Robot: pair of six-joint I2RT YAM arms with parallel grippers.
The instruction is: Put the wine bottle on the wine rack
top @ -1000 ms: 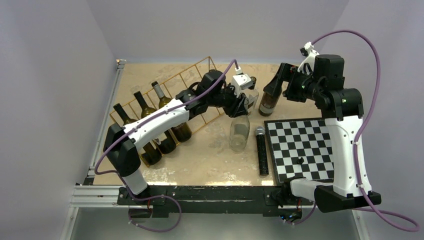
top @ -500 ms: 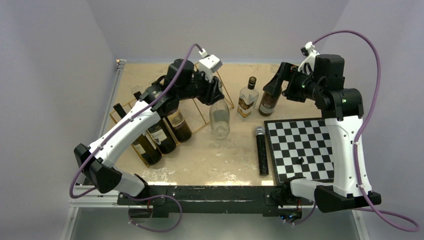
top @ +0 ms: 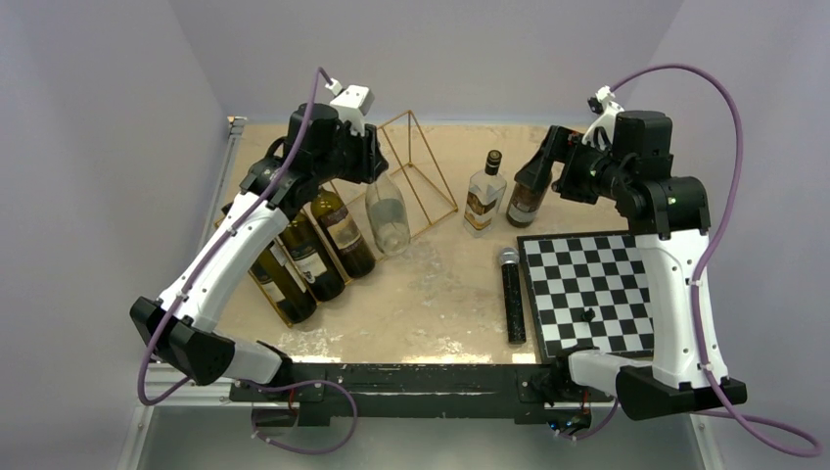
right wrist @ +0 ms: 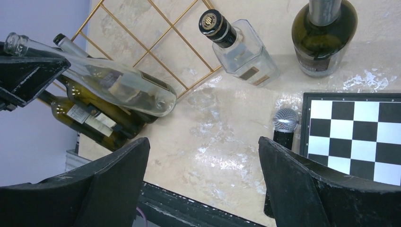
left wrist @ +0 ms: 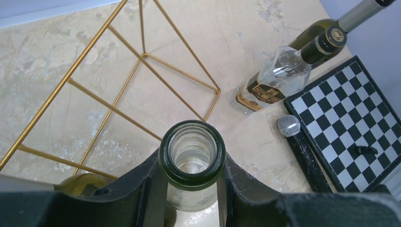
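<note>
Clear wine bottle (top: 389,211) at the gold wire wine rack (top: 431,157).
We see it empty and uncorked, slanted neck-up, its base down by the rack's lower edge.

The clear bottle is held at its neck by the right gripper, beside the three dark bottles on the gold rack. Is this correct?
Not quite: it is the left gripper that holds the clear bottle at its neck, as the top external view shows. The right gripper is open and empty. The rest is right.

Whole table (top: 431,294) is seen from high, near side. Wrist views are aimed steeply down, close; microphone (left wrist: 288,126) and chessboard (right wrist: 359,127) are shared.
</note>
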